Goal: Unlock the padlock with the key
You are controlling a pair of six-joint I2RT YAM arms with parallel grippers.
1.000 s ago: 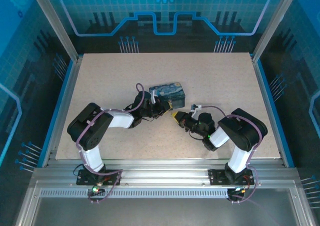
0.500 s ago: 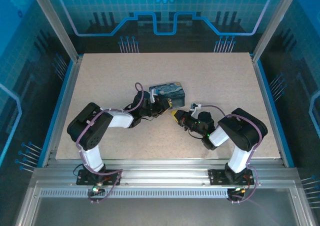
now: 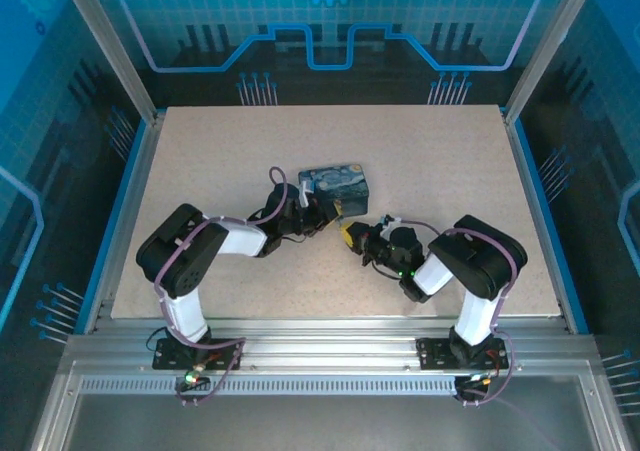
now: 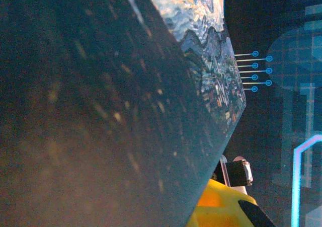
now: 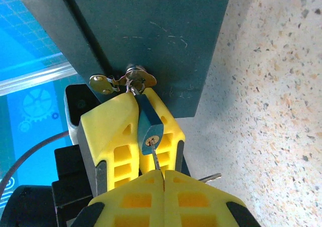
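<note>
Overall: you have both arms reaching in to a painted tin box (image 3: pixel 337 181) that sits near the middle of the desk (image 3: pixel 430 151). The left claw (image 3: pixel 325 211) is at the box's near wall, and the right claw (image 3: pixel 349 233) is just beside it, pointing in from the right.
Box: blue-and-yellow swirls cover its lid. Its near wall is plain and dark, and your left wrist camera is pressed up so close that this wall looks blurred.
Hasp: a small brass-coloured hasp (image 5: pixel 136 77) sits low on the dark wall, where the wall meets the left claw.
Padlock: the padlock (image 5: pixel 147 124) hangs from the hasp by its shackle. Its dark body lies in the channel between the left claw's yellow fingers, with the keyhole face turned toward your right claw.
Key: the key (image 5: pixel 156 160) is a thin shaft running straight from the right claw's tips into the keyhole. You cannot tell how deep it has gone.
Left claw: nearly closed, its two fingers hugging the padlock body from either side.
Right claw: fully closed, its fingertips meeting on the key's head.
Extra: a metal sliver (image 5: pixel 209 177) pokes out sideways just beside the right claw. You cannot tell what it is.
</note>
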